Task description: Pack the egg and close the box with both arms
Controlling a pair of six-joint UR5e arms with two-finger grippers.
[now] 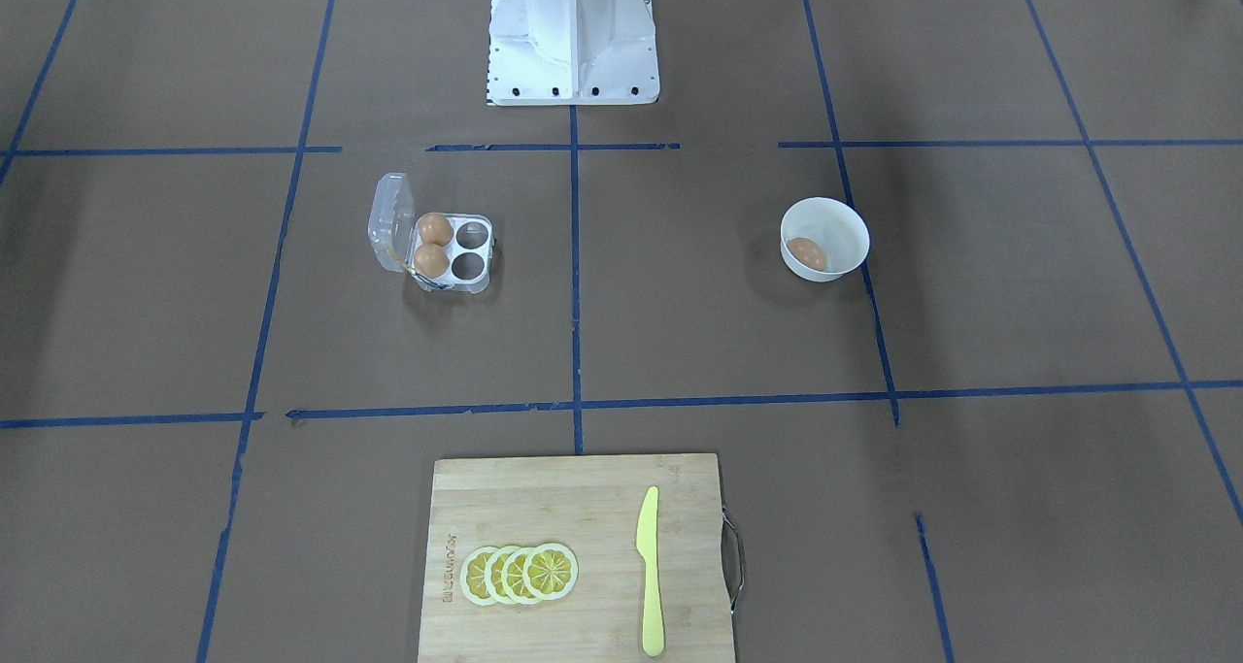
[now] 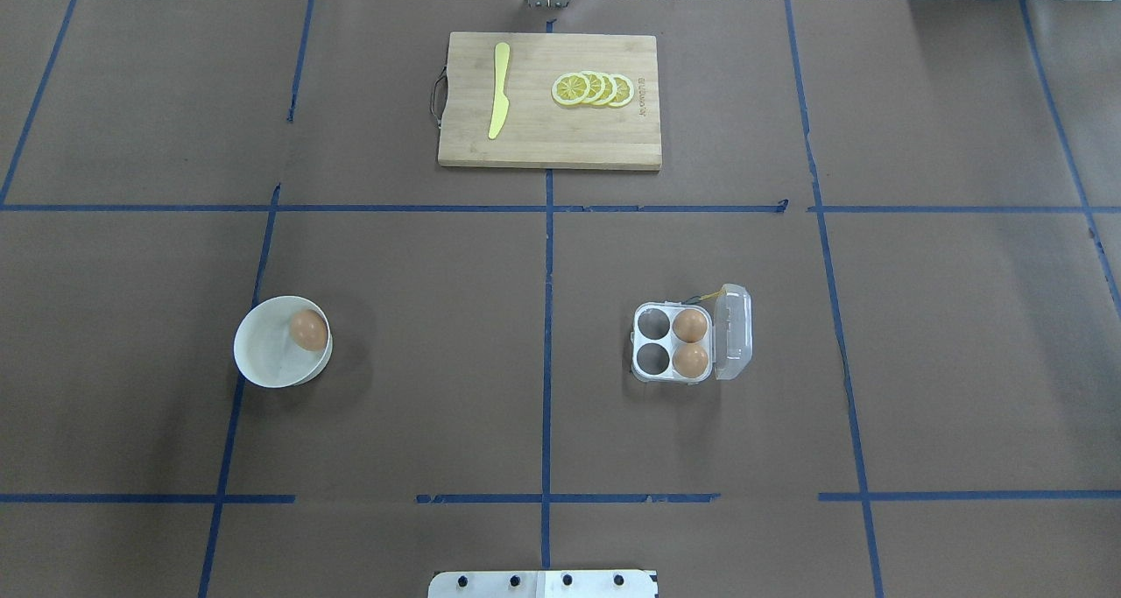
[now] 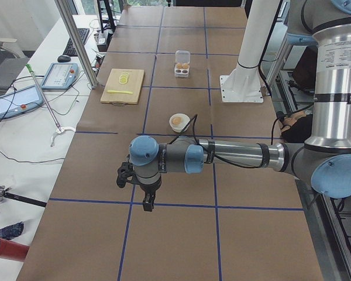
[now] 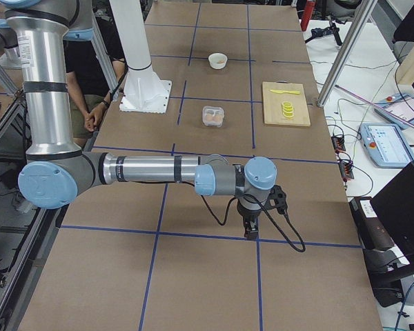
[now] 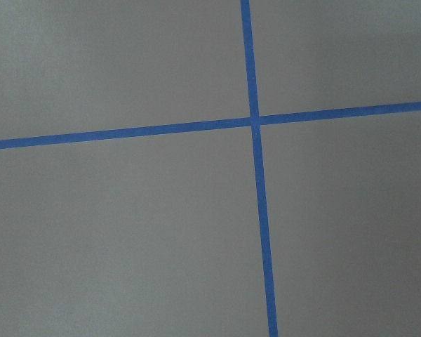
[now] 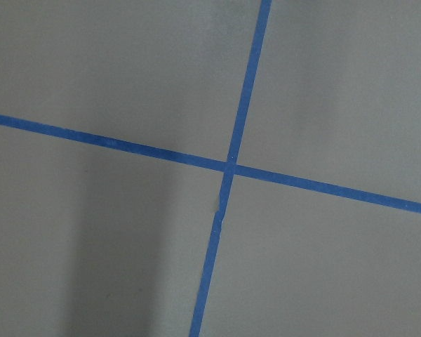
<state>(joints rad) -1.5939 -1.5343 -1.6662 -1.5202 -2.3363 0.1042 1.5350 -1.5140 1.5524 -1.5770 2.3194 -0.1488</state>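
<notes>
Egg (image 2: 307,329) sat in the bowl (image 2: 267,363), open box (image 2: 653,345) held two more, both well beyond the left pincer (image 3: 147,202) and right pincer (image 4: 251,232) (couldn't tell if either was spread or pressed together).

The left arm (image 3: 240,155) and right arm (image 4: 145,169) are silver-grey tubes with pale blue joint caps and black bands, thin black cables looping at the wrists. The left gripper (image 3: 147,204) and right gripper (image 4: 250,231) are black. The white ribbed pedestal (image 1: 573,42) shows dark bolt holes.
</notes>
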